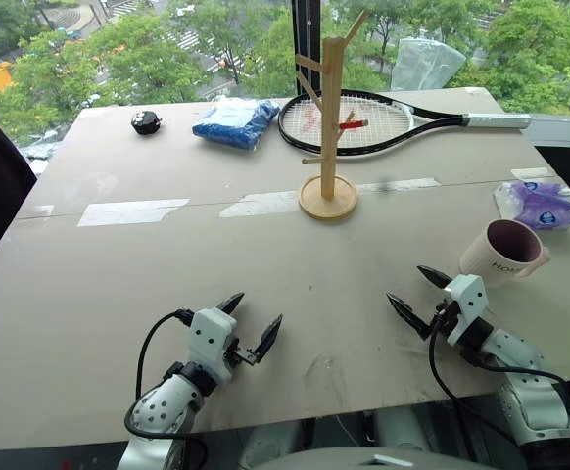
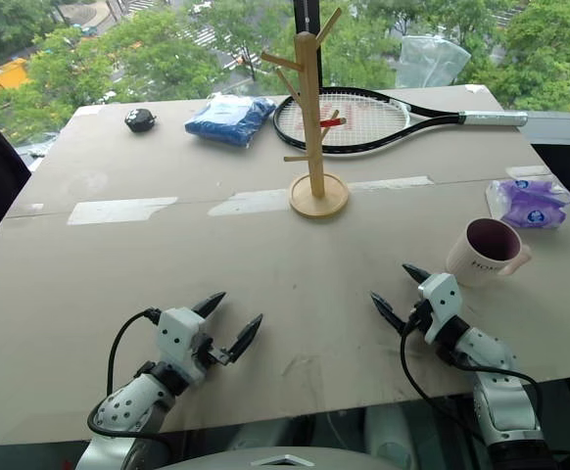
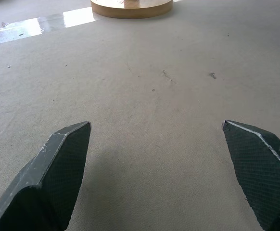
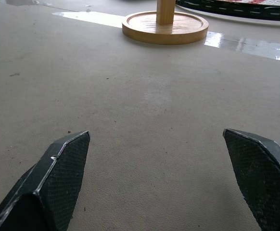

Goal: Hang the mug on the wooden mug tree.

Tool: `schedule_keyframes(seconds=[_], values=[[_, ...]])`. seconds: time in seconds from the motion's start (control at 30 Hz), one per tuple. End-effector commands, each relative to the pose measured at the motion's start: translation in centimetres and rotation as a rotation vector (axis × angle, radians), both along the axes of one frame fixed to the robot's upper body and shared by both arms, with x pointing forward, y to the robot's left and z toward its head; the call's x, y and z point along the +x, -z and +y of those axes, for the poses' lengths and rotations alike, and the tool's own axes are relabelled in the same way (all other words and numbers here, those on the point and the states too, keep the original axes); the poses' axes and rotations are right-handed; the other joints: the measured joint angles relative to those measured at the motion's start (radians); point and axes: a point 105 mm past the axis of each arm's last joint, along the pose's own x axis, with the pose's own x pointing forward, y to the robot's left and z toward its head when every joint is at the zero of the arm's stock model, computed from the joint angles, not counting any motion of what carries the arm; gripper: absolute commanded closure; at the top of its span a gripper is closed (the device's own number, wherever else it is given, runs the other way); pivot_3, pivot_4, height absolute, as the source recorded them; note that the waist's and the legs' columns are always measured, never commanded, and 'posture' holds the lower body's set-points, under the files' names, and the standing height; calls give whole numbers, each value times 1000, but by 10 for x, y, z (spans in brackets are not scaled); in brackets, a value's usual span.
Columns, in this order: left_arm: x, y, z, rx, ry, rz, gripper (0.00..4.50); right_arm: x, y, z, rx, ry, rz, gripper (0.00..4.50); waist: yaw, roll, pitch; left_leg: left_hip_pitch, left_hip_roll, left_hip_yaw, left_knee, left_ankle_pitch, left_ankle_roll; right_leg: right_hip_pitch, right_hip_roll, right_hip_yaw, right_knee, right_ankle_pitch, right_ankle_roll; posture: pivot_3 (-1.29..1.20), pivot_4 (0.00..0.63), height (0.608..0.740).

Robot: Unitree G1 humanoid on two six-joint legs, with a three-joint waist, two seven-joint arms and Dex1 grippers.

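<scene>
Mug time: cream-white ceramic mug (image 1: 501,253) is seen standing upright at three o'clock, just beyond the right gripper (image 1: 424,292), its jaws released, like the left gripper (image 1: 256,319). The body should be grasped, handle kept free for the light wooden mug tree (image 1: 330,117) at twelve.

Cream mug (image 1: 500,253) with maroon inside, pale wooden mug tree (image 1: 329,122), blue bag (image 1: 233,122), black-framed racket (image 1: 383,122).

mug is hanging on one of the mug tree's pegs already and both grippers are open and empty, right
Not quite. In the left eye view the mug stands on the table, beside the right gripper, apart from the wooden mug tree. The rest holds: the left gripper and the right are open and empty.
</scene>
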Motion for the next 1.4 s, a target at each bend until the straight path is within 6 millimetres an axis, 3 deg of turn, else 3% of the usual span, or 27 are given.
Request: schedule_keyframes(seconds=[0.03,0.33,0.83,1.1,1.4], values=[[-2,-1,-1,0,14,-8,16,0,-6,-2,8,-4,-21,0,0,0,0,0,0,0,0,0,0,0,0,0,0,0,0,0,150,740],[0,-1,4,-10,9,-3,16,2,-7,-1,28,25,-19,0,0,0,0,0,0,0,0,0,0,0,0,0,0,0,0,0,150,740],[4,-3,-4,-20,88,-1,16,-5,-12,-3,25,73,-13,0,2,2,1,0,0,-1,0,0,0,0,0,-1,0,-1,2,0,150,740],[18,-35,-48,4,365,-74,16,-24,-14,-36,27,269,-22,0,8,4,3,-2,0,-3,0,-1,-1,0,0,-3,-1,-1,1,0,150,740],[26,-85,-78,7,655,-118,16,-60,-24,-101,42,592,-29,0,-1,6,5,-2,0,-3,-1,-2,-4,-1,0,-2,-1,-1,2,0,150,740]])
